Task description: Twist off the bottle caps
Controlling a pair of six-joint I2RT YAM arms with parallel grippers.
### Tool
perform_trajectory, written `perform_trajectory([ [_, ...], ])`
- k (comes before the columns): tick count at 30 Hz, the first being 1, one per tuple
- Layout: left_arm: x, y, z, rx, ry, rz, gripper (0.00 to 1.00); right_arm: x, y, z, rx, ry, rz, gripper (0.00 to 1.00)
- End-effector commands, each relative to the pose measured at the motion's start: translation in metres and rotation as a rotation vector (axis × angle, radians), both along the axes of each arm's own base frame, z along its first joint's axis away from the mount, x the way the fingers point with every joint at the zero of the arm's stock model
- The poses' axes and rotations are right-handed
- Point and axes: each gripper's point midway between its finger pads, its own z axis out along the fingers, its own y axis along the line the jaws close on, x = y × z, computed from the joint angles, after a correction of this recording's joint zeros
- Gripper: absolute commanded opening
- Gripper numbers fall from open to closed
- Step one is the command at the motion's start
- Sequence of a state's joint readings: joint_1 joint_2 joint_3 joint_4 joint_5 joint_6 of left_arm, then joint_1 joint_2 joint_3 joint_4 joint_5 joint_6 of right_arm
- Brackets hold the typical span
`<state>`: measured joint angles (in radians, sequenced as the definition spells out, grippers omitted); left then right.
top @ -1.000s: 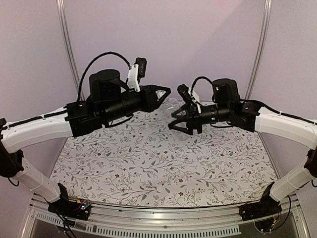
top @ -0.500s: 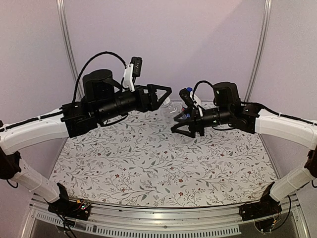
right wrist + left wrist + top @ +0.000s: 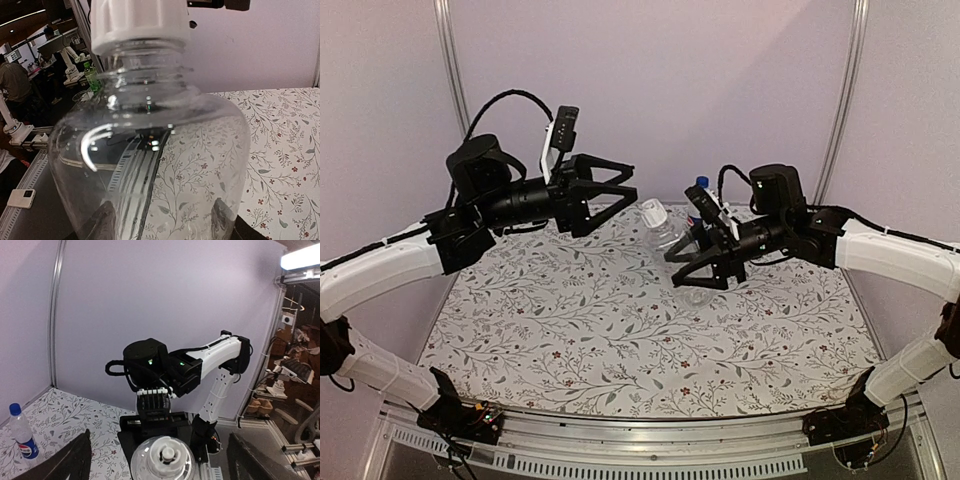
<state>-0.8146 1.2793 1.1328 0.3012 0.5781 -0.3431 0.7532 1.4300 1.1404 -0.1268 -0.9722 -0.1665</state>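
Clear bottle (image 3: 666,234) inside right tool (image 3: 682,268)

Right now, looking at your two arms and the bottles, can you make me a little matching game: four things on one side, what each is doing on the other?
Things:
1. left gripper
2. right gripper
3. white cap
4. Pepsi bottle

States:
A. clamped around the clear bottle, holding it tilted above the cloth
B. standing upright on the table, touched by nothing
C. wide open in the air, holding nothing
D. sitting on the neck of the clear bottle

Pairs: 1-C, 2-A, 3-D, 4-B
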Motion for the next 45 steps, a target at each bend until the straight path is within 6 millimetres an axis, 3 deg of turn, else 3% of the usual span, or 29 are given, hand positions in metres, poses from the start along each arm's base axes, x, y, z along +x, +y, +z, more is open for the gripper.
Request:
perform_trajectory([
  [1, -0.031, -0.003, 0.003, -0.018, -0.141, -0.216, 0.92, -0.021, -0.001, 0.020, 0.061, 0.015, 0.159, 0.62],
  [10, -0.037, -0.023, 0.002, -0.014, -0.166, -0.390, 0.81, -0.026, 0.002, 0.016, 0.055, 0.052, 0.230, 0.62],
  [21, -0.038, -0.033, -0.012, -0.005, -0.142, -0.456, 0.72, -0.024, 0.004, 0.012, 0.052, 0.071, 0.238, 0.62],
  [28, -0.040, -0.036, -0.019, 0.002, -0.133, -0.469, 0.54, -0.022, 0.006, 0.009, 0.045, 0.079, 0.233, 0.62],
  [45, -0.040, -0.046, -0.035, 0.033, -0.111, -0.472, 0.51, -0.020, 0.007, 0.008, 0.039, 0.075, 0.216, 0.62],
])
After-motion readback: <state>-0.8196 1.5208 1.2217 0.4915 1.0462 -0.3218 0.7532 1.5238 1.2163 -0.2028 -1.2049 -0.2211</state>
